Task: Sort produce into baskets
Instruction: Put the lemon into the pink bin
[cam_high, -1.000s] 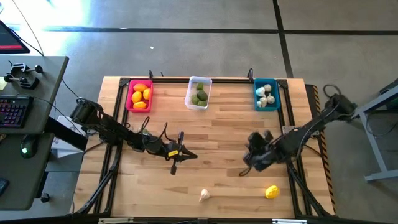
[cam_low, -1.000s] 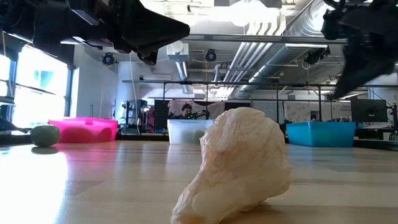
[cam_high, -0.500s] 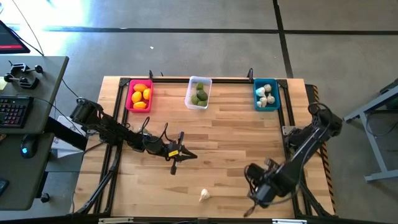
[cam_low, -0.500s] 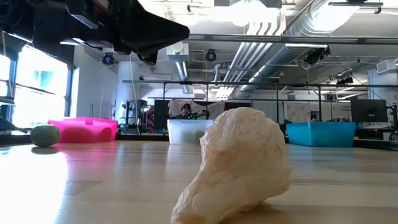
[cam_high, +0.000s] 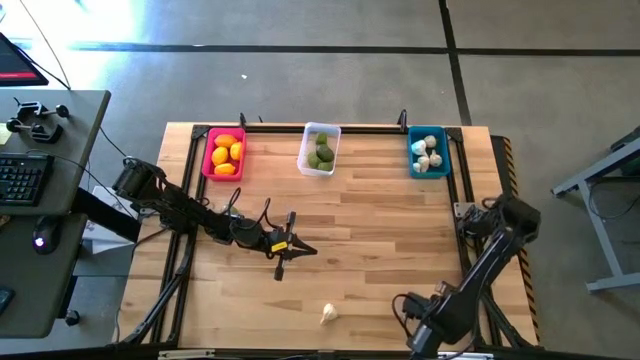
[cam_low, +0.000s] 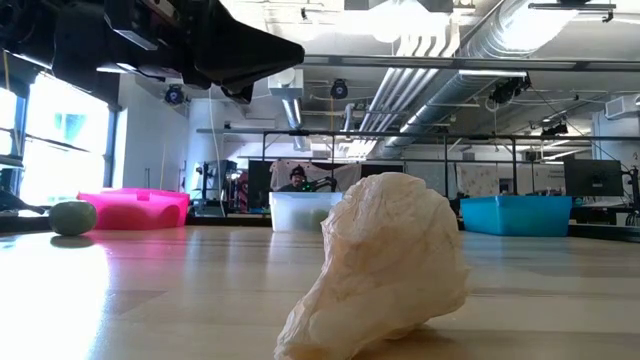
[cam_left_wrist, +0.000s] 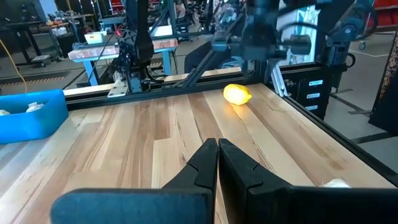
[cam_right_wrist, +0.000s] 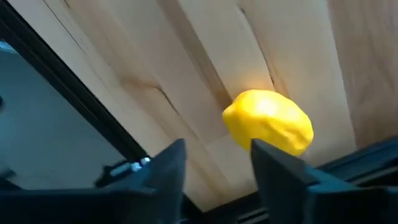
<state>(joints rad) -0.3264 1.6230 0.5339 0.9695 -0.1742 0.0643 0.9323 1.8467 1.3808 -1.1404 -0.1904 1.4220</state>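
The pink bin (cam_high: 223, 153) on the left holds orange and yellow fruit. The clear bin (cam_high: 319, 149) holds green ones, and the blue bin (cam_high: 427, 152) holds white garlic.

The left gripper (cam_high: 283, 249) has not moved. It hangs over the middle of the table (cam_high: 370, 220) with its fingers pressed together and nothing in them.

One garlic (cam_high: 328, 313) lies alone near the front edge. A green fruit (cam_low: 72, 217) sits on the table by the pink bin.

The right gripper (cam_high: 425, 335) has swung from the middle of the table down to the front right corner. It is now over the yellow lemon (cam_right_wrist: 268, 122). Its fingers are open, and the lemon is just past them, not held.

I think the lemon gets picked up next and belongs in the pink bin.
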